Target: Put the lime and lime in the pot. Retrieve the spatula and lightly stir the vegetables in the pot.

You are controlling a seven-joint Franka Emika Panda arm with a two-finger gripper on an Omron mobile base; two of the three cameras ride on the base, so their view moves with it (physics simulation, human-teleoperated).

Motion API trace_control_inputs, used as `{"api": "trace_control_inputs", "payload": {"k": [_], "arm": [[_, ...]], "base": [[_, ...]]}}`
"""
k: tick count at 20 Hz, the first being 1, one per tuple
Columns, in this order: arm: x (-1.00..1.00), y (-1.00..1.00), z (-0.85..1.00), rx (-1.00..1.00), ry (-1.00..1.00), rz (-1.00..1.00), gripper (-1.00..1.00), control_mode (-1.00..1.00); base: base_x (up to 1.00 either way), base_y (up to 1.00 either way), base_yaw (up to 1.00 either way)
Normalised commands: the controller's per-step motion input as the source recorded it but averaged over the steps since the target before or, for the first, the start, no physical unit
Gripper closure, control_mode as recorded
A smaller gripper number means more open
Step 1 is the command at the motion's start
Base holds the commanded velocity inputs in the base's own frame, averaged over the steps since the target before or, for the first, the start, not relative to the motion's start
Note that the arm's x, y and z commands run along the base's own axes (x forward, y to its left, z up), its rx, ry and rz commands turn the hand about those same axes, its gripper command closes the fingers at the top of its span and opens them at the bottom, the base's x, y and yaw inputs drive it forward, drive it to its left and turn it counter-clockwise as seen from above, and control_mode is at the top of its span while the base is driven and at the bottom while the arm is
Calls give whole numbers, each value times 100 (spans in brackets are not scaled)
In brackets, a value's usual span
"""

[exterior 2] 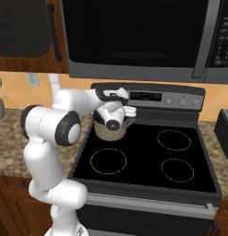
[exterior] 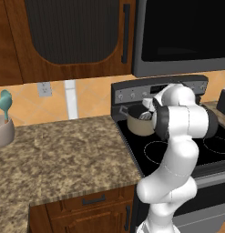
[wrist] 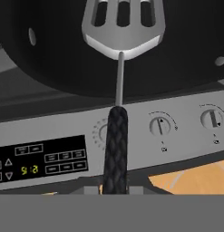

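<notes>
Holding the spatula (wrist: 119, 90) by its black handle, my claw (exterior 2: 116, 120) is clamped together on it at the back left of the stove (exterior 2: 147, 170). In the hand view the thin handle runs straight up from the bottom of the picture, narrows to a silver stem, and ends in a flat slotted silver head. That head lies inside the dark interior of the pot (exterior 2: 108, 132). The dark rim of the pot curves across the picture below the head, and beyond it the stove's grey control panel (wrist: 131, 136) shows two round knobs and a small black display.

In the right base view the pot stands on the back left burner of the black cooktop, close to the left edge and just in front of the control panel. Its beige side faces the camera, and my white wrist sits directly over it, hiding most of the opening. In the left base view the pot (exterior: 139, 124) appears at the far left corner of the cooktop, with the silver spatula head (exterior: 145, 116) tilted at its mouth.

I cannot tell where the limes are; the interior of the pot is too dark and too covered to make them out.

To the left of the stove runs a speckled stone worktop (exterior: 63, 154). At its far left edge stands a pale holder (exterior: 3, 129) with a teal utensil (exterior: 4, 103) sticking up.
</notes>
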Motion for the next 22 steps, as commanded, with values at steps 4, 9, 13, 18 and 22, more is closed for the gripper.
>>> {"api": "trace_control_inputs", "payload": {"k": [4, 9, 13, 18, 22], "arm": [[8, 0, -59, 0, 16, 0, 100, -100], [1, 0, -63, 0, 6, 0, 100, -100], [0, 0, -61, 1, -1, 0, 100, -100], [0, 1, -61, 1, -5, 0, 100, -100], [0, 17, -32, 0, -18, -1, 100, -100]], "base": [[0, 0, 0], [0, 0, 0], [0, 0, 0], [0, 0, 0], [0, 0, 0]]}}
